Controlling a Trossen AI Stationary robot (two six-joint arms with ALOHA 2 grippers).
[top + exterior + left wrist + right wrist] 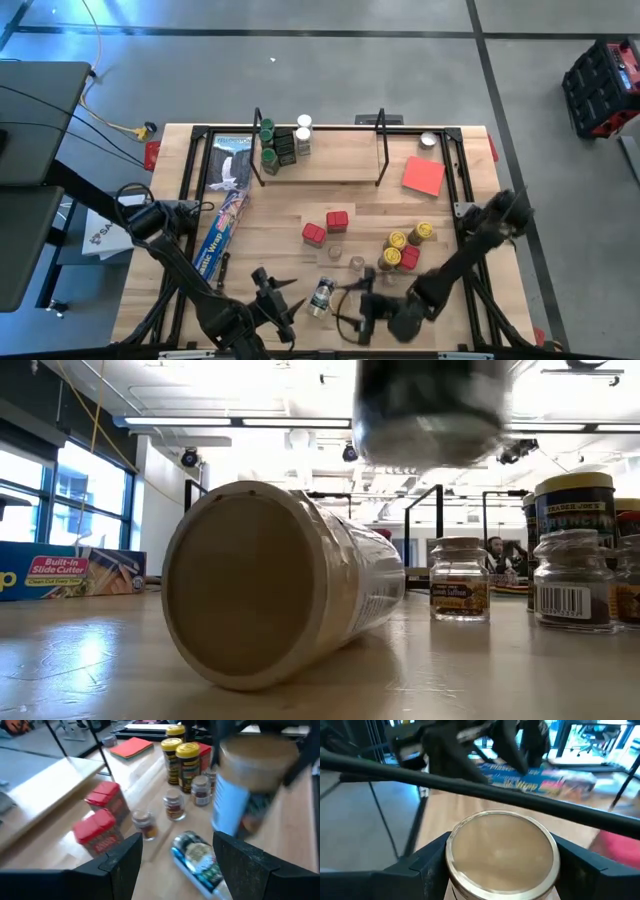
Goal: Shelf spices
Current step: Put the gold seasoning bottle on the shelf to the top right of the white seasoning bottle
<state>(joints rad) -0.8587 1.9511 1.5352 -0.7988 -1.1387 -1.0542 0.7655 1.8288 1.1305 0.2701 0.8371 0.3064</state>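
The tan-lidded jar [501,852] hung clear of the table near its front edge, clamped between the right gripper's [501,875] fingers. The shelf [330,168] stood well apart at the far edge, with a few shelved jars [280,142] at its left end. Near the raised jar a fallen jar [322,297] lay on its side, and the left gripper [177,847] waited by it, partly open and empty.

The hold seemed to sit up near the lid, so the jar could slip or swing in transit. A low carry toward the shelf might also topple the red tins [325,228] or clear jars [345,262] between, and a nudge would roll the fallen jar.
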